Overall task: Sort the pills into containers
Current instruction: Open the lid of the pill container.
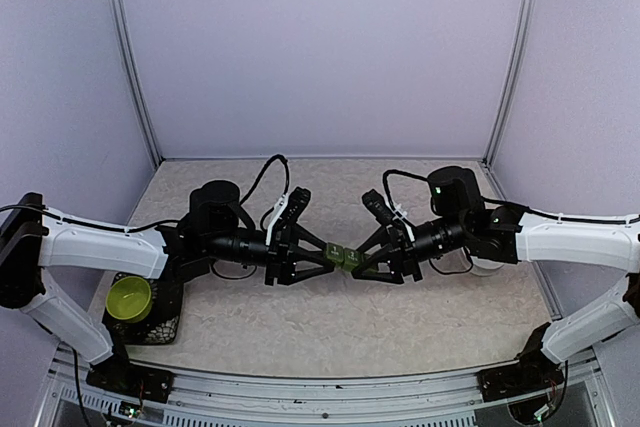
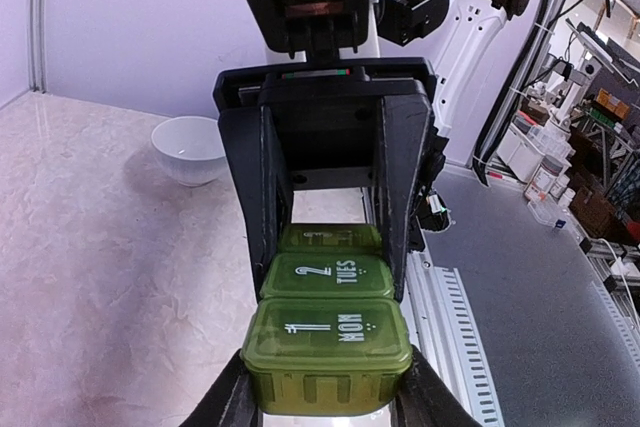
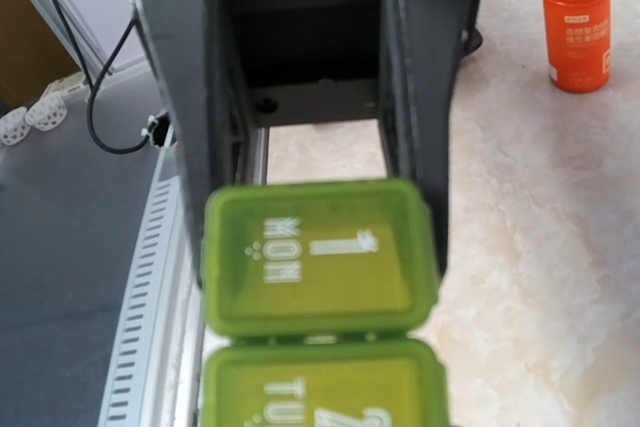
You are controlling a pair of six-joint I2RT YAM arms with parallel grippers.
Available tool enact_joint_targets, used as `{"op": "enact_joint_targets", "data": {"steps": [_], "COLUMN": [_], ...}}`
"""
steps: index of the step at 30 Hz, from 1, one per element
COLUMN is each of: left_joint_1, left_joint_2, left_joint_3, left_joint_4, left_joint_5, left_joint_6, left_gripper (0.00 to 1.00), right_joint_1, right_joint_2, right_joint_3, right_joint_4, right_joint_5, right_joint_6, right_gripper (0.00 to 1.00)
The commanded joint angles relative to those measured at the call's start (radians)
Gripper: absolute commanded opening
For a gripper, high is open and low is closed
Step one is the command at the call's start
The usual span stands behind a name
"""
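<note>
A lime bowl (image 1: 128, 297) sat well to the left of the left claw (image 1: 333, 251), near that arm's base. The left claw gripped the MON end of the green pill box (image 2: 325, 342) between its fingers, with the lids up. Facing it, the right claw (image 1: 358, 260) clamped the box's other end, around TUES and the cell beyond. A white bowl (image 2: 190, 150) stood well to the right of the right claw.

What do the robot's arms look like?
Both are white tubes with black joints. The left arm and right arm each end in a black claw: the left gripper and right gripper have two flat fingers. Black cables loop over the wrists, and a tiny green light glows on the right arm.
</note>
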Motion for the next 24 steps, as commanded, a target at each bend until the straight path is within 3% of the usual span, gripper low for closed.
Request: {"op": "enact_joint_targets", "data": {"steps": [1,14,17,19,24], "left_joint_1": [-0.007,-0.008,-0.013,-0.020,-0.025], "left_joint_2": [-0.011,0.004,0.006,0.007,0.002], "left_joint_3": [0.018,0.021,0.014,0.015,0.009], "left_joint_4": [0.022,0.094,0.118,0.121,0.144], "left_joint_5": [-0.004,-0.029,-0.029,-0.037,-0.051], "left_joint_6": [0.005,-0.061,-0.082,-0.088,-0.099], "left_gripper": [0.30,0.12,0.15,0.26,0.28], "right_joint_1": [0.012,0.012,0.012,0.012,0.012], "right_joint_2": [-0.024,-0.020,-0.020,-0.018,-0.018], "right_joint_3": [0.032,0.015,0.011,0.008,-0.001], "right_joint_4": [0.036,0.056,0.062,0.065,0.075], "right_joint_5": [0.000,0.055,0.063,0.065,0.069], "right_joint_6": [0.010,-0.005,-0.006,-0.007,-0.008], "right_gripper": [0.41,0.39,0.38,0.38,0.38]}}
